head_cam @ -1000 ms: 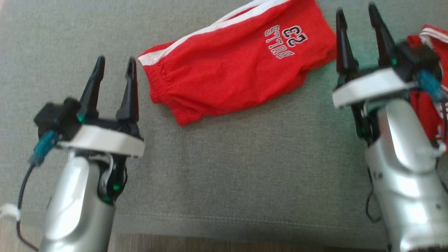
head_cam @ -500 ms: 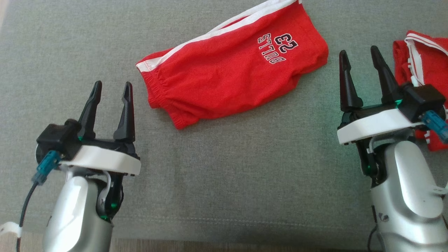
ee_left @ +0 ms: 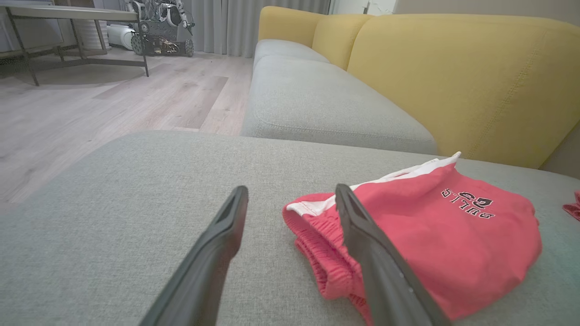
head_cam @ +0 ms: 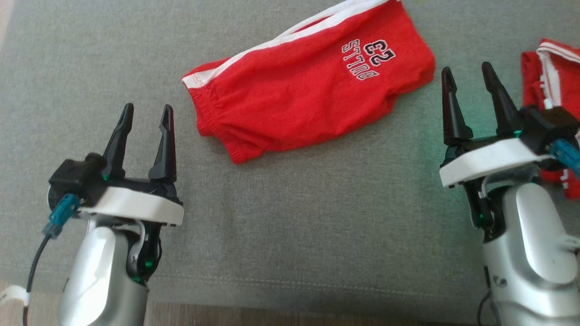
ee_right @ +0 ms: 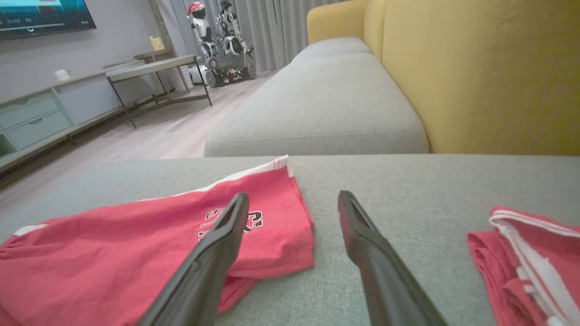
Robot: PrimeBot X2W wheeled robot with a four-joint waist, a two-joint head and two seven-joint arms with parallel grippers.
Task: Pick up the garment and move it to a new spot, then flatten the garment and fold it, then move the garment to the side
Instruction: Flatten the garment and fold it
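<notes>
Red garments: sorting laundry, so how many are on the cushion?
2. Printed shorts lie in the middle; a second red garment sits at the right edge, partly hidden behind the right gripper.

My left gripper [head_cam: 148,107] has bare grey cushion [head_cam: 317,217] on its left, and the red shorts [head_cam: 308,95] block its right. My right gripper [head_cam: 466,66] fits between the shorts and another red cloth [head_cam: 550,77].

Red shorts [head_cam: 308,99], folded flat on grey cushion [head_cam: 294,217]
</notes>
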